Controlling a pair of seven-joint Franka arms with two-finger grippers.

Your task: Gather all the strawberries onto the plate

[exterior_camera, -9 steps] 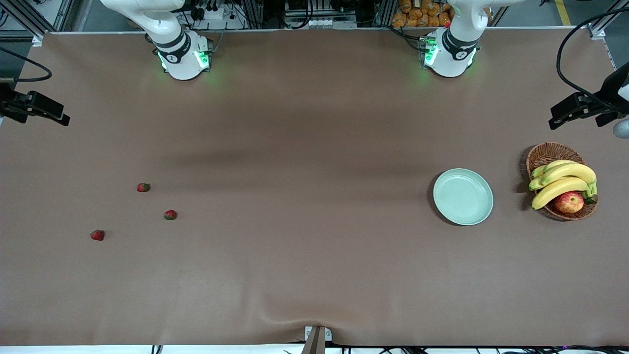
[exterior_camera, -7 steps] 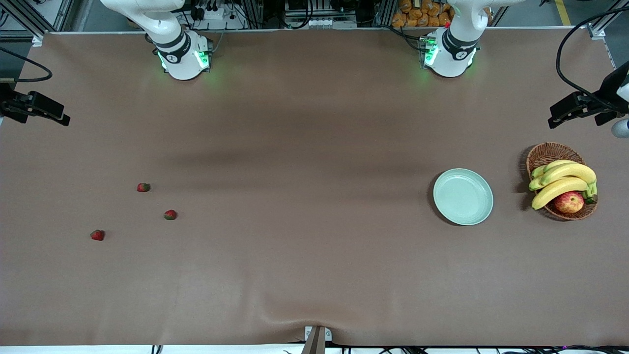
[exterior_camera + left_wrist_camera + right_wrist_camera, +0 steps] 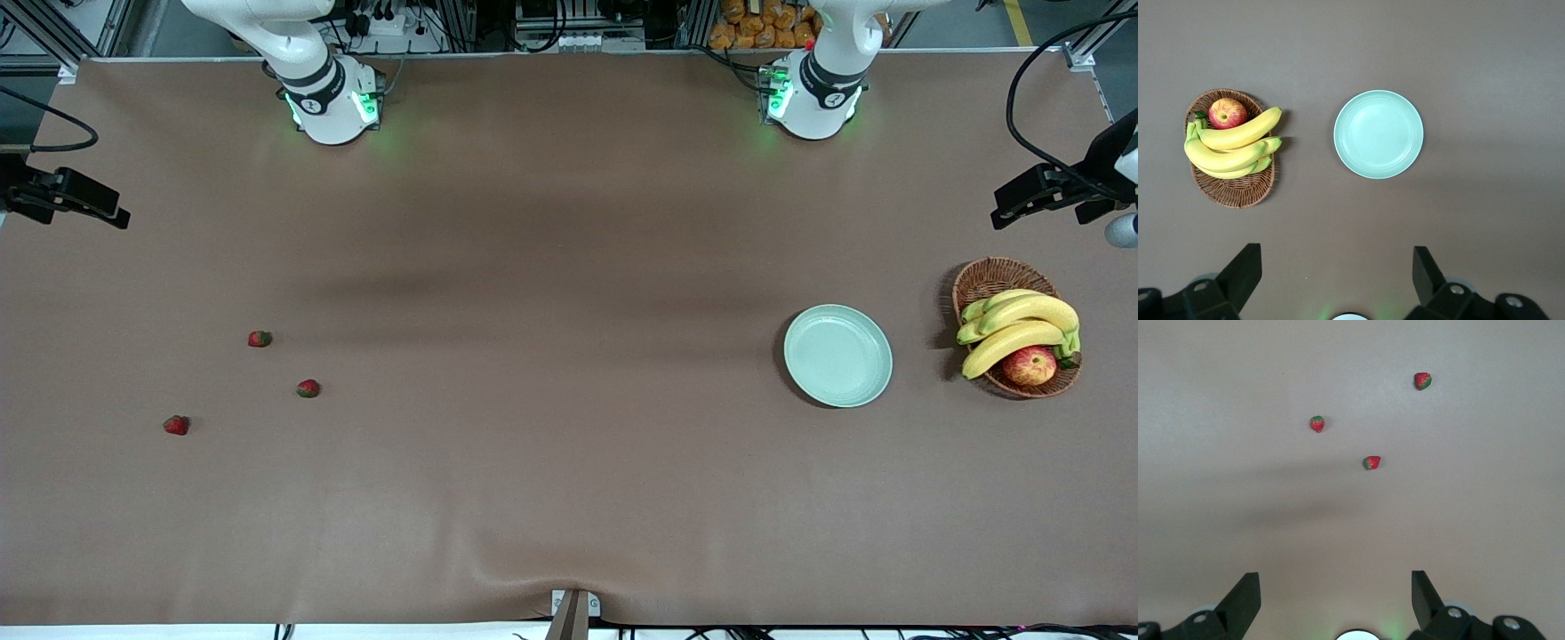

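Three strawberries lie loose on the table toward the right arm's end: one [image 3: 260,339] farthest from the front camera, one [image 3: 308,388] a little nearer, and one [image 3: 177,426] nearest of all, each well apart from the others. The plate [image 3: 837,356] sits empty toward the left arm's end, well apart from every berry, with a basket [image 3: 987,277] of bananas [image 3: 1018,324] and an apple [image 3: 1029,365] just beside it.

The right gripper [image 3: 1336,597] hangs high over the berries with its fingers spread wide, holding nothing; the left gripper [image 3: 1337,277] hangs likewise over the plate, fingers apart and empty.

Nothing is collected yet. The risk I see is the long carry: a berry so small (and likely soft) could slip or be squashed in a pinch set off-centre, or roll away if a finger nudges it on the descent.
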